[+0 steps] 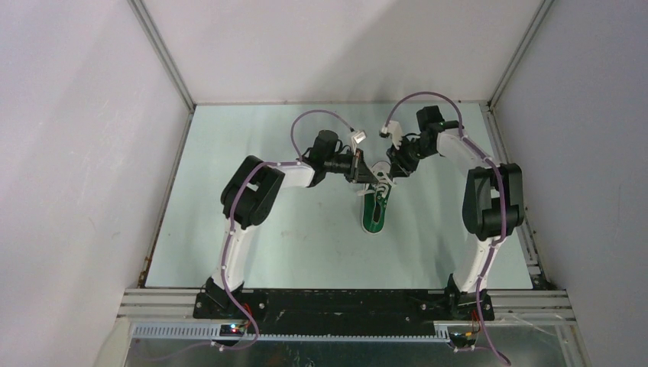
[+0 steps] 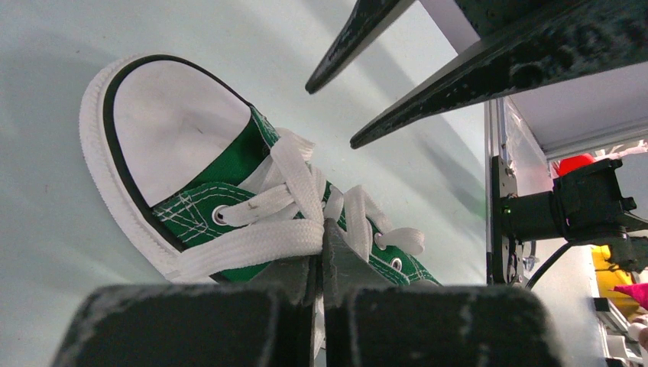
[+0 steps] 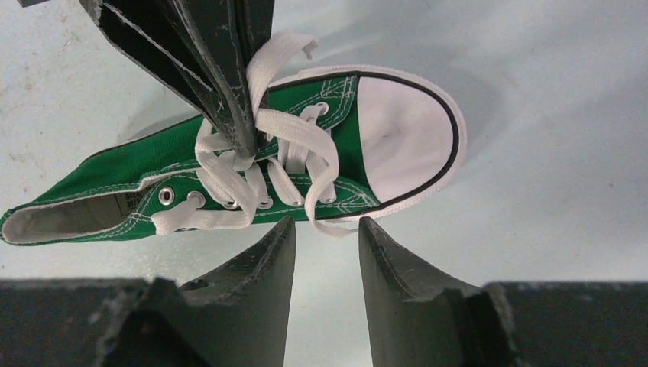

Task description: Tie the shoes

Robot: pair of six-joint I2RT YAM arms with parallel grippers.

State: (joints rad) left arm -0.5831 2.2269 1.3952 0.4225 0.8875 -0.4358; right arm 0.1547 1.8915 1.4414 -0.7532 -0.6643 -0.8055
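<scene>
The shoe (image 1: 374, 212) is a small green sneaker with a white toe cap (image 3: 401, 134), lying mid-table with its toe away from the arm bases. White laces (image 3: 306, 141) cross its eyelets loosely. My left gripper (image 2: 324, 229) is shut on a lace strand over the eyelets, and that strand's free end sticks up past its fingers (image 3: 229, 76). My right gripper (image 3: 326, 223) is open beside the shoe's sole edge. A bend of lace (image 3: 336, 226) lies just in front of its tips, with nothing held. Both grippers (image 1: 372, 180) (image 1: 396, 164) hover over the shoe's far end.
The pale green table (image 1: 290, 237) is boxed in by white walls with metal frame rails (image 1: 164, 61) at the corners. The arm bases stand on a black plate (image 1: 344, 302) at the near edge. The right arm's fingers (image 2: 428, 99) hang just above the shoe.
</scene>
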